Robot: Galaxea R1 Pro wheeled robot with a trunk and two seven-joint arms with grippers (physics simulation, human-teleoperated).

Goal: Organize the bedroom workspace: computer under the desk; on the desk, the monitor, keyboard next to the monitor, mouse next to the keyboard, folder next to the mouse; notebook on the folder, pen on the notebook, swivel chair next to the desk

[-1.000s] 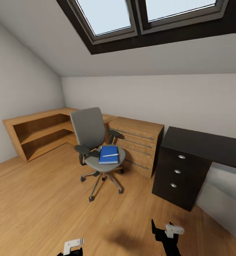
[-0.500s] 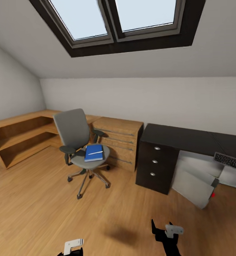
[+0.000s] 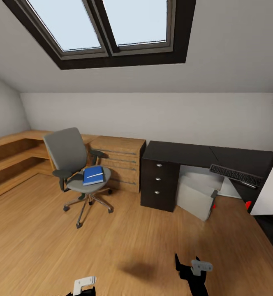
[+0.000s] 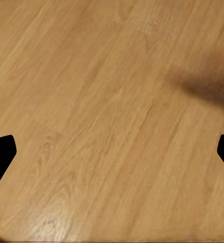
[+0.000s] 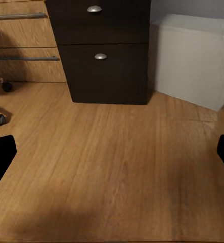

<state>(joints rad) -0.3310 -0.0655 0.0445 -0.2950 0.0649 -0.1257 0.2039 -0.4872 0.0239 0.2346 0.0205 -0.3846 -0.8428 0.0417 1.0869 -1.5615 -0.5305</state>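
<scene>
Both claws hang low over the wood floor [image 3: 124,246], jaws spread wide and empty: left gripper [image 4: 112,152], right gripper [image 5: 112,152]; ahead of the right one stands the desk [image 3: 181,154], its drawers [image 5: 99,45] facing out; the computer [image 3: 196,197] sits tilted under it, the keyboard [image 3: 235,174] on top; well left, the swivel chair [image 3: 77,164] (beside the wooden dresser [image 3: 120,162]) carries a blue book [image 3: 93,175] with the pen [image 3: 95,175] lying on it.

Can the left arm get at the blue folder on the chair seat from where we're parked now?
Probably not. The left gripper hangs low near the robot, with open wood floor between it and the swivel chair holding the folder. Nothing blocks the way; drive closer first.
</scene>
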